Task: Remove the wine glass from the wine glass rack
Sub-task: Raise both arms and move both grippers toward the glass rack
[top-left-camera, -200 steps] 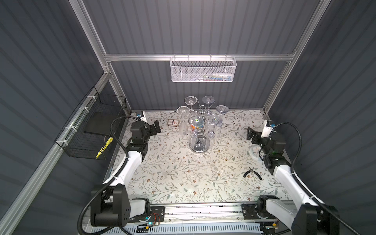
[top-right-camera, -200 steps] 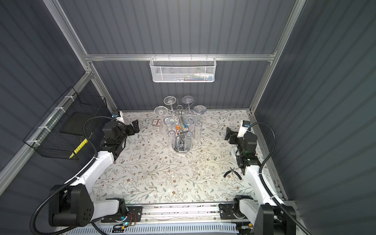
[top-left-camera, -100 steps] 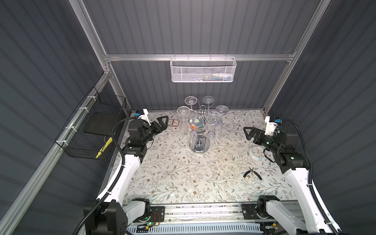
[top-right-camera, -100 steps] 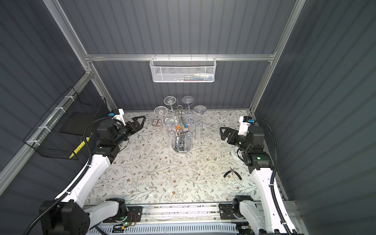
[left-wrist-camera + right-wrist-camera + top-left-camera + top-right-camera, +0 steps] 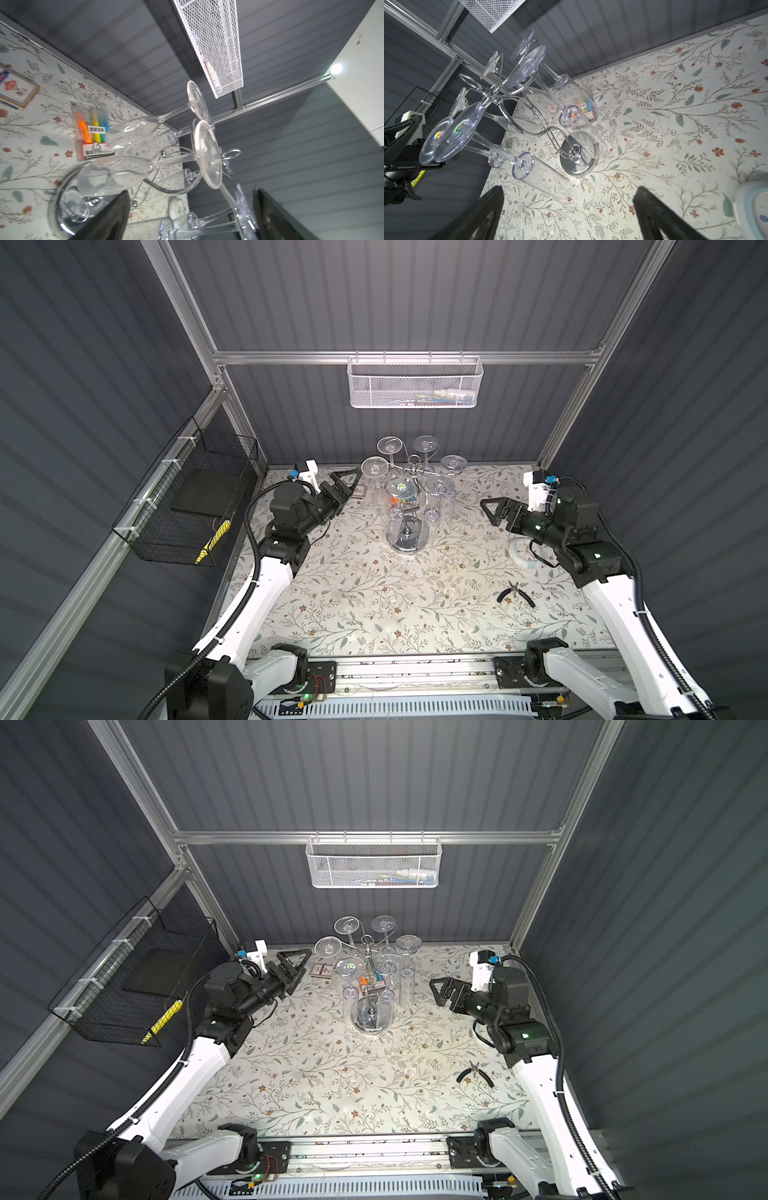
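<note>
Both top views alone show pliers [image 5: 515,591], apart from the wine glass rack [image 5: 409,548].

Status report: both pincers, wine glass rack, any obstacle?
Left pincer open, close beside nearest wine glass. Right pincer open, apart. Wine glass rack full, six hanging. Neighbouring glasses crowd it.

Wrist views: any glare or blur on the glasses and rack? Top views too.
Left wrist: lamp flares, nearest glass soft, marker pack smeared. Right wrist: sharp, rainbow glints on two glass feet, rack base gleams. Both top views: glasses clear, blending into the floral table.
</note>
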Controlling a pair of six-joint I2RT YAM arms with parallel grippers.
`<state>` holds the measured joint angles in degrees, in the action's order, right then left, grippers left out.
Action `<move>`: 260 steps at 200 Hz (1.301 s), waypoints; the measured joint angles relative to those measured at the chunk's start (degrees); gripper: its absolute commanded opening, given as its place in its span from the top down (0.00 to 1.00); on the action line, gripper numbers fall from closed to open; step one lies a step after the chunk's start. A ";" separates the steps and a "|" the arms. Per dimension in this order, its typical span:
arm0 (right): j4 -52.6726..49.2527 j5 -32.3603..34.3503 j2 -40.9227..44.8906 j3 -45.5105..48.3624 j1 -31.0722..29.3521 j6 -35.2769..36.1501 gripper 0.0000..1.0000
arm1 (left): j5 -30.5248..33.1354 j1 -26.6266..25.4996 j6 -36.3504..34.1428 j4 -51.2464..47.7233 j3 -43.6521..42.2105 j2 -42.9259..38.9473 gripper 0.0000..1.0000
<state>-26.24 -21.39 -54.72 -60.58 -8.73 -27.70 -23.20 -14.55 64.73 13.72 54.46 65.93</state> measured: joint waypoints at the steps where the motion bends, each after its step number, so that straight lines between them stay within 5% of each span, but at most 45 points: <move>1: -0.02 0.04 0.00 0.00 -0.02 -0.04 0.01 | 0.00 0.00 0.15 0.11 0.02 0.02 0.10; 39: -1.36 2.58 -0.22 -0.76 -0.85 -1.16 0.01 | -0.92 -0.33 6.64 -0.48 5.81 5.95 0.15; 69: -2.14 4.20 -0.44 -2.01 -0.85 -1.68 0.01 | -1.01 -0.90 6.71 -5.99 11.67 8.26 0.35; 104: -2.25 4.98 -0.48 -2.10 -0.87 -2.27 0.01 | -2.19 -0.92 6.25 -10.38 16.24 10.54 0.41; 153: -2.32 5.35 -0.48 -2.10 -1.07 -2.34 0.01 | -3.04 -0.92 4.85 -16.06 16.70 11.98 0.60; 260: -2.32 5.81 -0.94 -2.10 -1.07 -3.34 0.01 | -3.93 -0.92 3.87 -18.49 17.09 11.98 0.80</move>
<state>-28.56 -15.57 -55.66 -62.67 -9.80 -31.05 -27.14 -15.46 68.60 -4.78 71.55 77.91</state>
